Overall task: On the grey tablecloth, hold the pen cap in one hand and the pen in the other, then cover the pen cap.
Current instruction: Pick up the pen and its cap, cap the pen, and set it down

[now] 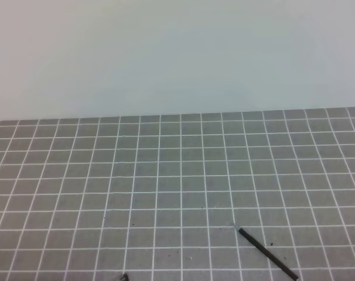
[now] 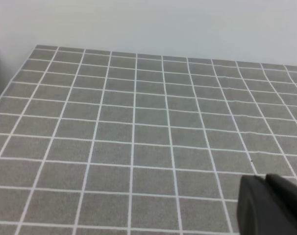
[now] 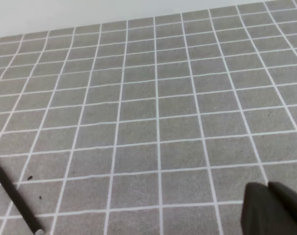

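Observation:
The grey tablecloth [image 1: 166, 175] with its white grid fills the lower half of the exterior high view. The thin black pen [image 1: 266, 252] lies diagonally at the lower right, pale tip pointing up-left. It also shows as the pen [image 3: 15, 197] at the lower left of the right wrist view. A tiny black piece at the bottom edge looks like the pen cap [image 1: 125, 277], mostly cut off. My left gripper [image 2: 266, 180] is shut and empty above bare cloth. Well right of the pen, my right gripper [image 3: 267, 186] is also shut and empty. Neither arm appears in the exterior view.
A plain pale wall [image 1: 177, 52] rises behind the cloth's far edge. A few dark specks [image 3: 29, 178] lie on the cloth near the pen. The cloth's left edge [image 2: 11, 73] shows in the left wrist view.

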You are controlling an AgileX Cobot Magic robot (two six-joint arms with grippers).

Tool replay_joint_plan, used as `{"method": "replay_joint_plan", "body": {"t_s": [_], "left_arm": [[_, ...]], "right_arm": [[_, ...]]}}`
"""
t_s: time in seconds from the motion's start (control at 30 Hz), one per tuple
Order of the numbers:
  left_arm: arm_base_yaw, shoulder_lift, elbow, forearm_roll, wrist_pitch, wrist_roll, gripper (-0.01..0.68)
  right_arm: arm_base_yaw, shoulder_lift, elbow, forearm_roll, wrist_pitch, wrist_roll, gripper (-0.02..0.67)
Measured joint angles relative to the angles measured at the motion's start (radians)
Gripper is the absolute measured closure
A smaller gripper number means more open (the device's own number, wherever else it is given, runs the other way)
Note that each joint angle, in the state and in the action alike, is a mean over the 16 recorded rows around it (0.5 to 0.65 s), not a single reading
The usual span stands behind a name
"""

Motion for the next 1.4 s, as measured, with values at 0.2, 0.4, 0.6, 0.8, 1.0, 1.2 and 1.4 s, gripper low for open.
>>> {"method": "replay_joint_plan", "body": {"t_s": [0.2,0.4,0.6,0.8,1.0,1.2,1.4], "left_arm": [[0.000,0.000,0.000,-0.002,0.000,0.000,0.676],[0.000,0.000,0.000,-0.003,0.000,0.000,0.676],[0.000,0.000,0.000,-0.004,0.000,0.000,0.676],[0.000,0.000,0.000,-0.005,0.000,0.000,0.676],[0.000,0.000,0.000,-0.007,0.000,0.000,0.676],[0.000,0.000,0.000,-0.008,0.000,0.000,0.676],[0.000,0.000,0.000,-0.008,0.000,0.000,0.676]], "right_arm": [[0.000,0.000,0.000,0.000,0.000,0.000,0.641],[0.000,0.000,0.000,0.000,0.000,0.000,0.641],[0.000,0.000,0.000,0.000,0.000,0.000,0.641],[0.000,0.000,0.000,0.001,0.000,0.000,0.641],[0.000,0.000,0.000,0.001,0.000,0.000,0.641],[0.000,0.000,0.000,0.002,0.000,0.000,0.641],[0.000,0.000,0.000,0.002,0.000,0.000,0.641]]}}
